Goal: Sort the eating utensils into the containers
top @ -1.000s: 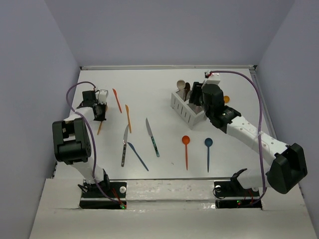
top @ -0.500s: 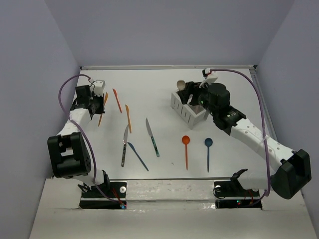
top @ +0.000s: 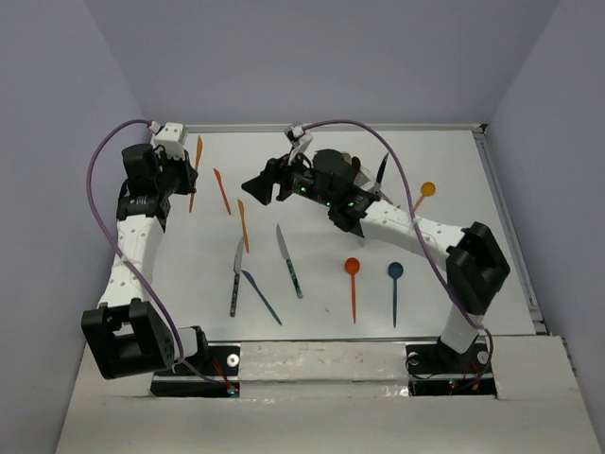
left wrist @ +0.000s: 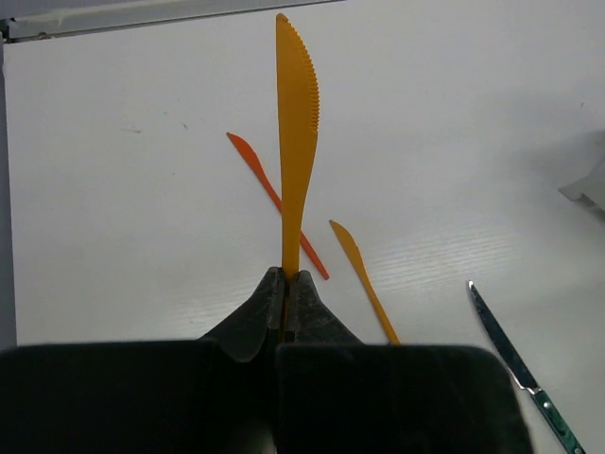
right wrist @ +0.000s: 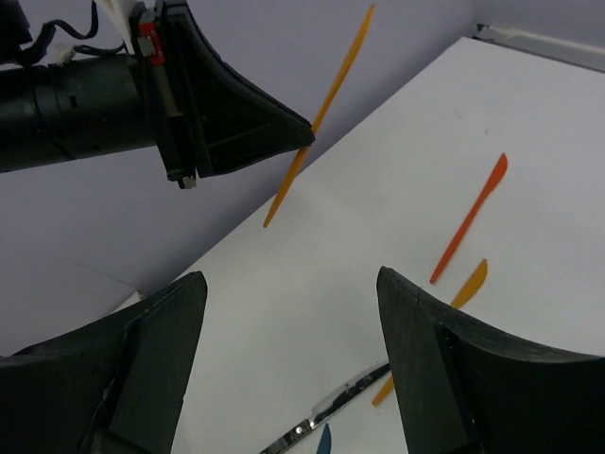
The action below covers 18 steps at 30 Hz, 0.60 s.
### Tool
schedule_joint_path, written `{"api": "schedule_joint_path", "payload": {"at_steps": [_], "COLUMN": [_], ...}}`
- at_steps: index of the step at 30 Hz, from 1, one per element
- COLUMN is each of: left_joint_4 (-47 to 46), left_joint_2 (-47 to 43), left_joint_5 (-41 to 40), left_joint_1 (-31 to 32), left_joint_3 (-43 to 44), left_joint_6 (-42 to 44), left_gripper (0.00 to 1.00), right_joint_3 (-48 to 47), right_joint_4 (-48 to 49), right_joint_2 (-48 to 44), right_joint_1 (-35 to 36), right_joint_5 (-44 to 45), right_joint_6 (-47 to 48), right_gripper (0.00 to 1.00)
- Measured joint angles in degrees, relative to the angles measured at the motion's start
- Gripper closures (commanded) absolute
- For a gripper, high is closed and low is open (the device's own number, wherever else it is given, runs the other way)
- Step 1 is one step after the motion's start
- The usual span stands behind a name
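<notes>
The left gripper (left wrist: 286, 284) pinches the orange knife (left wrist: 296, 142) by its narrow handle above the table (left wrist: 113, 208); it looks light, bendy and slippery, likely to pivot, and the right gripper (right wrist: 288, 288) gapes empty.

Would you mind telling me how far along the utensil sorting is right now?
Little shows as done: a dark handle sticks up behind the right arm, and the caddy is hidden. In hand: the left pincer holds an orange knife aloft; the right pincer is open and empty. Left: eight utensils on the table, such as the blue spoon.
</notes>
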State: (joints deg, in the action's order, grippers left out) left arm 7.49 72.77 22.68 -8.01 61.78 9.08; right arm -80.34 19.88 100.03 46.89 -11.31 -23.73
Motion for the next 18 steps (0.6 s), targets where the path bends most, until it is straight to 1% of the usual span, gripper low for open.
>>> {"api": "schedule_joint_path", "payload": {"at_steps": [4,8,12,18], "left_joint_4": [0.0,-0.9,-2.2,-4.1], "left_joint_2": [-1.9,-4.1,-5.2,-5.3], "left_joint_5": [1.2,2.5,3.4,4.4], "left_joint_1": [0.5,0.8,1.2,2.5], "left_joint_3": [0.0,0.0,0.0,-1.9], "left_joint_6": [-1.9,-3.7,-4.9,-6.6], "left_gripper": [1.0,1.0,1.0,1.0], "right_joint_3": [-4.6,-8.8,-12.8,-16.9], "right_joint_4": [5.0,9.3,11.5,12.4], "right_joint_2": [8.2,14.7,19.5,23.5], "right_joint_1": [2.0,2.7,3.2,3.8], "right_joint_5": [-2.0,-3.6,-4.2,-4.2], "right_joint_6": [-2.3,-5.4,-7.7,-9.3], "right_gripper": [0.27,0.28,0.28,0.3]}}
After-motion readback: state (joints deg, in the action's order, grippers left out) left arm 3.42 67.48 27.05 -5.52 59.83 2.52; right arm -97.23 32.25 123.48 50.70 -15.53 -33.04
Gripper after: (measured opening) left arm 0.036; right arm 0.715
